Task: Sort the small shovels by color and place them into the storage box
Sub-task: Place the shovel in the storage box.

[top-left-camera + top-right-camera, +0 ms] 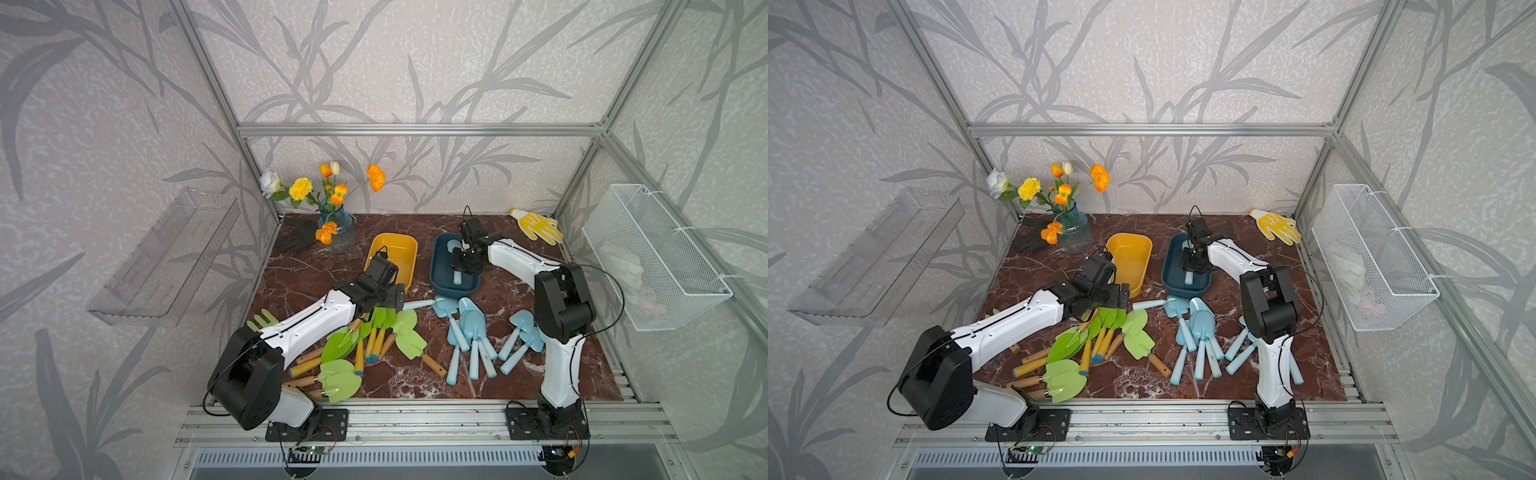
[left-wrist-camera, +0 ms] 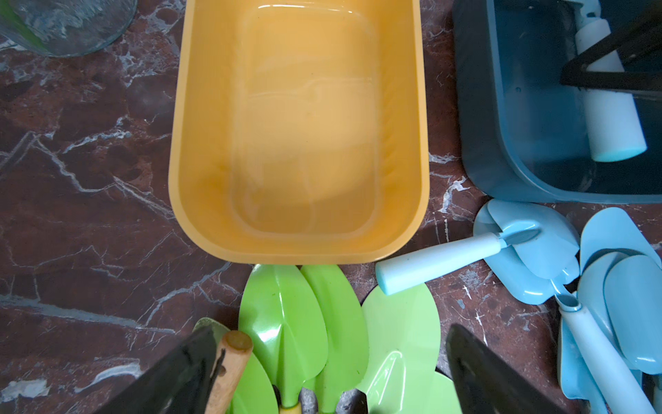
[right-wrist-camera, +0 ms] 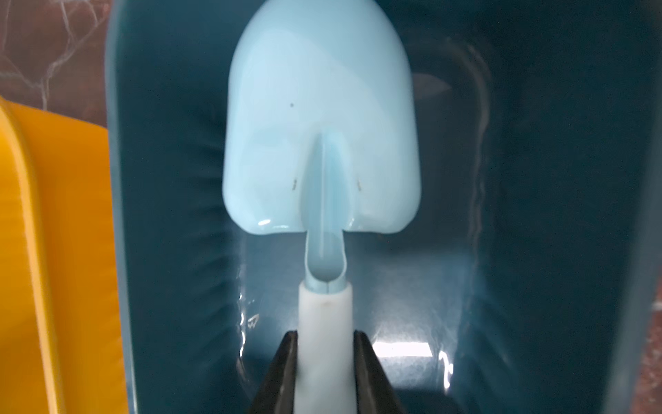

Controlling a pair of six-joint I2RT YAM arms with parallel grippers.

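Handle of pale blue shovel [image 3: 324,161] sat clenched in my right claw [image 3: 325,344], blade inside dark blue box [image 3: 168,179] at far middle-right. My left claw [image 2: 333,337] gaped, gripping nothing, over green shovels [image 1: 345,349] just near of yellow box [image 2: 175,161]. Loose blue shovels [image 1: 469,332] lay near right.

Grey leaf-patterned wallpaper [image 1: 415,62] covers the walls behind an aluminium frame [image 1: 419,129]; a clear shelf [image 1: 166,257] and a white wire basket [image 1: 648,249] flank the marbled table [image 1: 299,274].

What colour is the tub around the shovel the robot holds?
The tub is dark teal blue, seen best in the right wrist view.
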